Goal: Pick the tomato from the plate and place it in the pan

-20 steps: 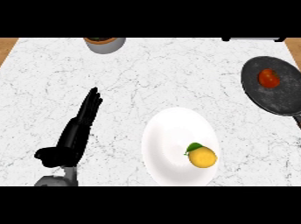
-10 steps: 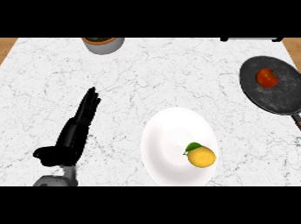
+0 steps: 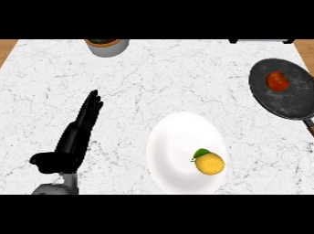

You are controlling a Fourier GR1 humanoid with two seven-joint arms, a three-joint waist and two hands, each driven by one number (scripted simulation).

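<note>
A red tomato (image 3: 278,81) already sits in the pan (image 3: 301,106), far right. It looks light, smooth and soft, best cupped around its sides. The left hand (image 3: 75,137), fingers straight and together, rests at near left.

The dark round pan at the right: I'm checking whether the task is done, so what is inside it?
Inside the dark round frying pan lies one red tomato, toward its far side. Nothing covers it; the pan's floor beneath the tomato is hidden.

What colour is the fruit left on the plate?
Yellow-orange with a green leaf; the fruit sits on the white plate, seen in the head view.
</note>
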